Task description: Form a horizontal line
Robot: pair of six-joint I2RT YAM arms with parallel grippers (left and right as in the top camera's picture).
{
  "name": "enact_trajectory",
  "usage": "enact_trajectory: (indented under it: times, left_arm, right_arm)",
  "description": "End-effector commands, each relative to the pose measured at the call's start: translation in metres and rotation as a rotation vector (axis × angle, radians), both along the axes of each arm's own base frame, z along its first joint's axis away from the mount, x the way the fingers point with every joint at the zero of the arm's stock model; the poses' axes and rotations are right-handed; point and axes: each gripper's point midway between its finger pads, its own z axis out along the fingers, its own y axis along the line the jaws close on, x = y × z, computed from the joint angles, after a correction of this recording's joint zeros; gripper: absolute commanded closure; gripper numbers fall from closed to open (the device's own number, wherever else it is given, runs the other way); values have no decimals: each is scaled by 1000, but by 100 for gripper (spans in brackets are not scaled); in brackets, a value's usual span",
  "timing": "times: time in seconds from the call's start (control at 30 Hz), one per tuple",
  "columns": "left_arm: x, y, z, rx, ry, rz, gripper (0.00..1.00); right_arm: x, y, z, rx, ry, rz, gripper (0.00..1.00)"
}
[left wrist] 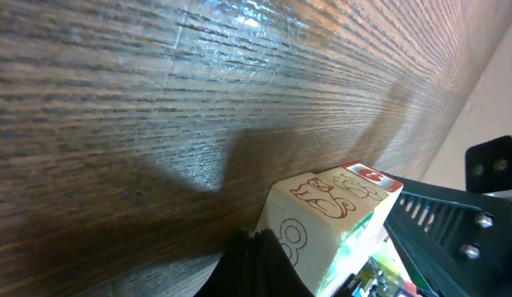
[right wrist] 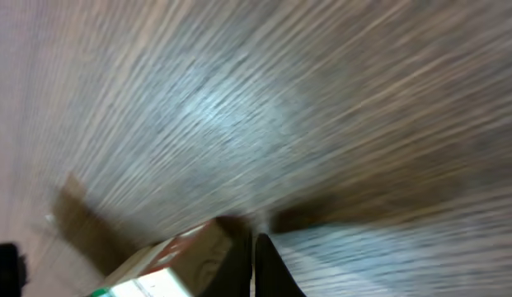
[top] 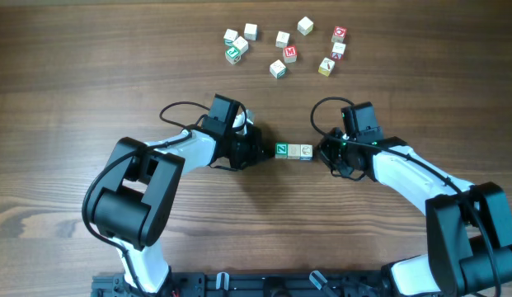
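Table: wood-grain table, seen from overhead.
Horizontal line: the horizontal line is three small wooden letter cubes side by side at the table's centre. It runs from 9 o'clock to 3 o'clock between the two grippers.
Cube order: the green-faced cube sits at the 9 o'clock end. The plain beige cube is in the middle. The blue-trimmed cube sits at the 3 o'clock end. Neighbouring cubes touch, and the row looks straight.
Left gripper: the left gripper has its jaws fully closed and holds nothing. Its tip is at the 9 o'clock side of the green-faced cube, apparently touching.
Left wrist view: the closed fingertips sit at the base of a cube face carrying a numeral, with an outlined animal on the adjoining face.
Right gripper: the right gripper has its jaws fully closed and holds nothing. Its tip is at the 3 o'clock side of the blue-trimmed cube. Contact cannot be confirmed from overhead.
Right wrist view: the closed fingertips lie just beside a cube corner.
Loose cubes: the loose cubes are scattered toward 12 o'clock, well apart from the row. They include red-lettered cubes.
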Motion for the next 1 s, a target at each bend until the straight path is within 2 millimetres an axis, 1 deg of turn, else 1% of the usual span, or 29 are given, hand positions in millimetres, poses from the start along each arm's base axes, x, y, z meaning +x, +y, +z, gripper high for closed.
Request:
enact_trajectory:
  times: [0.0,0.1,0.17,0.27,0.4,0.67,0.73,0.97]
  left_arm:
    - [-4,3,-11,25,5,-7,96]
    - [-4,4,-11,27,9,-7,96]
    - [-4,4,-11,27,9,-7,96]
    - [-4,4,-11,27,9,-7,96]
    - [-4,4,-11,27,9,-7,96]
    - [-5,4,-12,29,12,-7,96]
    - [-7,5,-13,33,21,-7,96]
    - [-6,7,-14,48,20,-1,96]
  right_arm:
    - [-2,-10,-9,-70,0,-3,95]
    - [-2,-10,-9,-69,0,2,96]
    - [-4,-4,-7,-45,0,44,95]
    - [-15,5,-7,7,38,86,95]
    - [-36,20,-5,103,125,125,96]
    - [-54,15,-10,86,203,131,95]
    - [-54,13,-10,69,186,161,96]
    - [-54,11,-11,54,187,156,95]
